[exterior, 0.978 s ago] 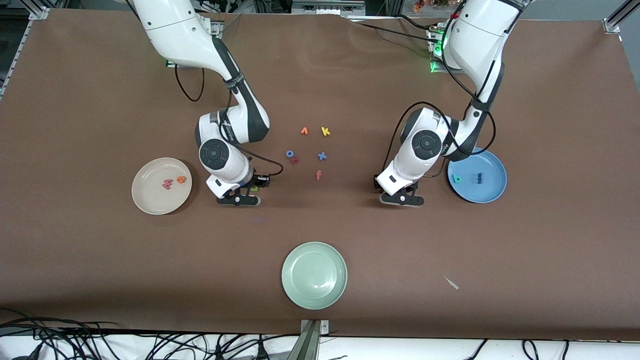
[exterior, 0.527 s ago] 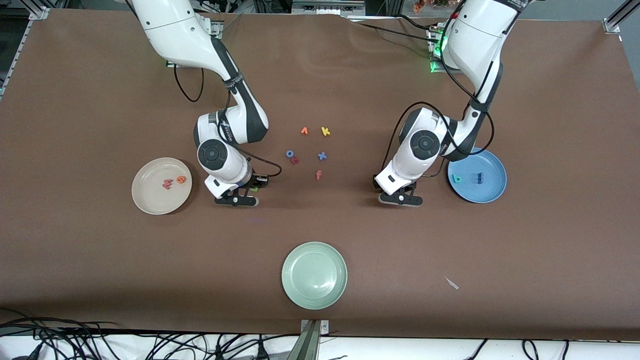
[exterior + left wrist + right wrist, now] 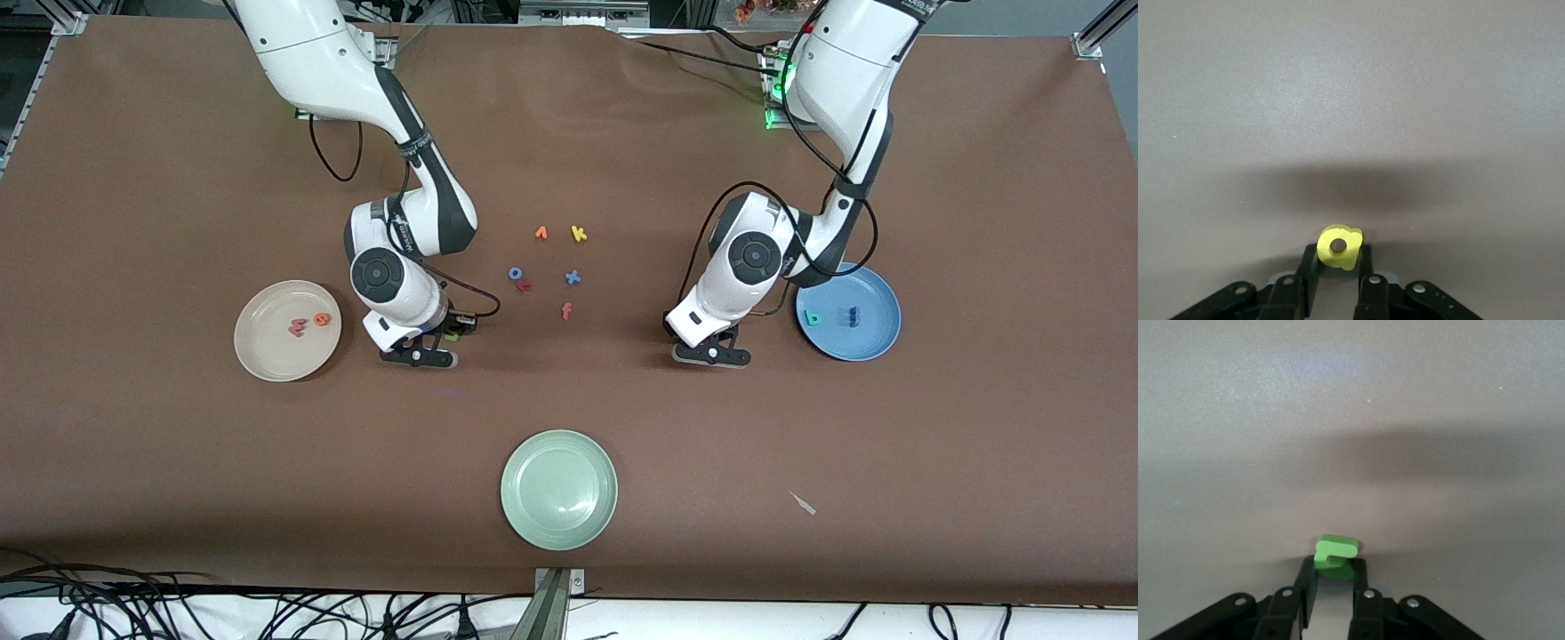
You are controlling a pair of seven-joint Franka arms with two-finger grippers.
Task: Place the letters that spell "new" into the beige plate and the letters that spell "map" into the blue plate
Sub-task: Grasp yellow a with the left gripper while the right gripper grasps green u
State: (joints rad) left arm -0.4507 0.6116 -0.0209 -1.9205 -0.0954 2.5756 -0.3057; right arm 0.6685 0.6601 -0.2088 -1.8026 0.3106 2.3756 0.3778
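My right gripper is low over the table between the beige plate and the loose letters. It is shut on the green n, which peeks out as a green speck in the front view. In the beige plate lie the salmon-red w and the orange e. My left gripper is low over the table beside the blue plate, shut on the yellow a. The blue plate holds the teal p and the blue m.
Loose letters lie mid-table between the arms: an orange v, a yellow k, a blue o, a dark red r, a blue x and an orange f. A pale green plate sits nearer the camera.
Both grippers have closed onto their letters. Both hands have shifted very slightly, with the letters between the fingers.
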